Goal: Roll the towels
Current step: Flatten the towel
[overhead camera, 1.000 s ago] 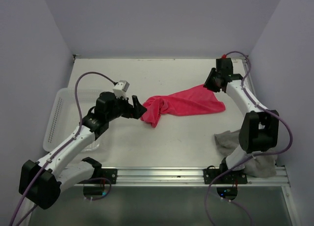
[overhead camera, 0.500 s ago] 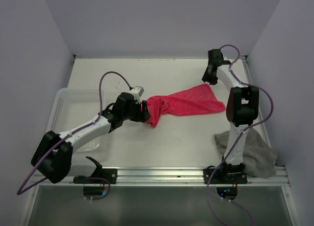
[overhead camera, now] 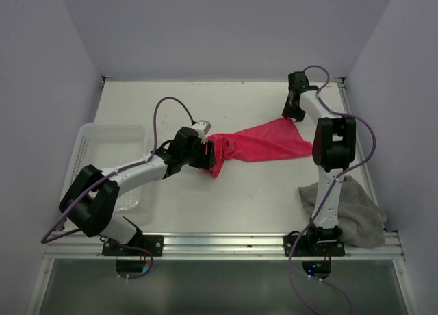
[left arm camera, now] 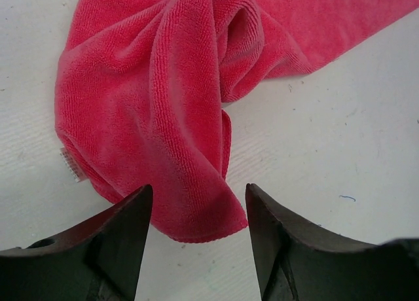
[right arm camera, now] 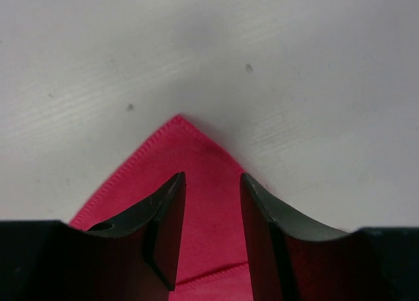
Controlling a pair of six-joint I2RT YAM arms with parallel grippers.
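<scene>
Left gripper: jaws stood apart, straddling the bunched left end of the pink towel; no clamp evident.
Right gripper: jaws apart over its far corner.
Pink towel: lay crumpled mid-worktop, probably positioned for flattening before rolling.

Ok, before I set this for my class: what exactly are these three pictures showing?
Two robot arms are bolted to a table. One picture looks down from above; the other two come from cameras on the wrists, so the dark prongs are each arm's own fingers. On the table lie a pink towel, a grey towel and a white basket. The left gripper straddles the pink towel's bunched end; whether it pinches is unclear. The right gripper stands open over the opposite corner, holding nothing.
</scene>
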